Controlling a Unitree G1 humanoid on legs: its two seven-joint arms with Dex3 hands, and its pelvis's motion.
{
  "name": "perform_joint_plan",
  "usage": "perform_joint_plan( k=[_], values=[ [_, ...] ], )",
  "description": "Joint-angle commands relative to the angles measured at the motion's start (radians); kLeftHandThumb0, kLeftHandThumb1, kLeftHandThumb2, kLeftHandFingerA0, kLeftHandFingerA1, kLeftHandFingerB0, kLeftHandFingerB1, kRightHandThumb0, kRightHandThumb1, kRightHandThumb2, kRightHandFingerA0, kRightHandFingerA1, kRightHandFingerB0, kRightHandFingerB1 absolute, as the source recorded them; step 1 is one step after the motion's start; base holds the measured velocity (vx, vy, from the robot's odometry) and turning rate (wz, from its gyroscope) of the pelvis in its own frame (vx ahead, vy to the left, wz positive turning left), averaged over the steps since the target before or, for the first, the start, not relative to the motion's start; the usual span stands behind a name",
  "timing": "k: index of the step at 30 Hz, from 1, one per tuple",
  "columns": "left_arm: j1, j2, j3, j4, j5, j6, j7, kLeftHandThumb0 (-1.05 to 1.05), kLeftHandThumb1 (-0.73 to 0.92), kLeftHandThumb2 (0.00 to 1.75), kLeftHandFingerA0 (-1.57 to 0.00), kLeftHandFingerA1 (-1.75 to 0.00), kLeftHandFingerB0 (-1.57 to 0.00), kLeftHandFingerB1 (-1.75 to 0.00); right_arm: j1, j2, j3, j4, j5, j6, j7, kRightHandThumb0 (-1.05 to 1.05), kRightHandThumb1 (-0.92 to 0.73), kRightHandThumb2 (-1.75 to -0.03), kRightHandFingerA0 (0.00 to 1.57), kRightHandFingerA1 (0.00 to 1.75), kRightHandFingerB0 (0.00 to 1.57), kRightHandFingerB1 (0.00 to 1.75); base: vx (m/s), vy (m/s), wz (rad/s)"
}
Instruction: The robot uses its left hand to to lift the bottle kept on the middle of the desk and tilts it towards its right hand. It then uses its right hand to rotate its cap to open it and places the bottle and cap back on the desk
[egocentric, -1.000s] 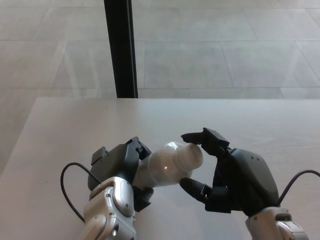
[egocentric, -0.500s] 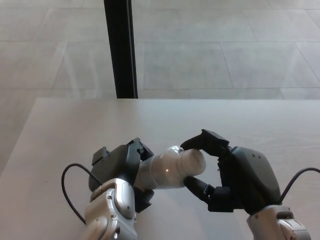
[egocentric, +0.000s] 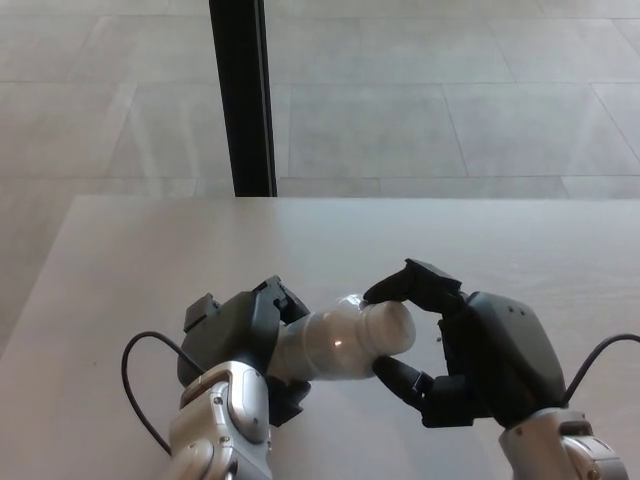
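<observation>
We find the left hand (egocentric: 243, 335) clasped around the body of the bottle (egocentric: 335, 345), which it holds off the desk (egocentric: 130, 260) and tilted toward the right hand (egocentric: 470, 350). The cap (egocentric: 393, 325) sits between the right hand's fingers (egocentric: 405, 285), one above and one below, apparently closed on it. We judge the uncapping step in hand; next comes a firm pinch and a twist of the wrist (with the left hand bracing). The contact under the cap is hidden, and both forearms are cut off below.
</observation>
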Motion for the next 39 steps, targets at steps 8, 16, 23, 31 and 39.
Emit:
perform_joint_plan(
  k=[8,16,23,31,39],
  values=[
    [0.054,0.011,0.017,0.046,-0.004,0.041,-0.036,0.01,0.73,1.0,-0.73,-1.74,-0.64,-1.25,-0.047,-0.109,-0.036,-0.067,0.046,-0.067,0.137,-0.55,-0.5,-1.17,1.16,1.75,0.92,1.14,0.0,0.0,0.0],
    [0.057,0.024,0.028,0.051,-0.002,0.016,-0.04,-0.03,0.73,0.92,-0.81,-1.71,-0.65,-1.13,-0.052,-0.17,-0.009,-0.076,0.053,-0.093,0.215,-0.58,-0.49,-1.25,1.17,1.74,0.93,1.2,0.0,0.0,0.0],
    [0.071,0.059,0.013,0.046,0.012,-0.038,-0.05,0.04,0.7,0.97,-0.75,-1.56,-0.71,-1.26,-0.053,-0.185,0.034,-0.083,0.054,-0.134,0.239,-0.6,-0.49,-1.14,1.13,1.68,0.95,1.11,0.0,0.0,0.0],
    [0.085,0.075,0.011,0.026,0.016,-0.057,-0.061,-0.01,0.71,0.83,-0.75,-1.55,-0.68,-1.23,-0.047,-0.171,0.061,-0.1,0.025,-0.135,0.222,-0.6,-0.53,-1.18,1.17,1.75,0.92,1.63,0.0,0.0,0.0],
    [0.086,0.059,0.023,0.036,0.018,-0.038,-0.067,0.06,0.66,0.99,-0.77,-1.72,-0.69,-1.38,-0.028,-0.125,0.058,-0.152,-0.074,-0.098,0.133,-0.59,-0.46,-1.31,1.18,1.75,0.87,1.62,0.0,0.0,0.0]
  ],
)
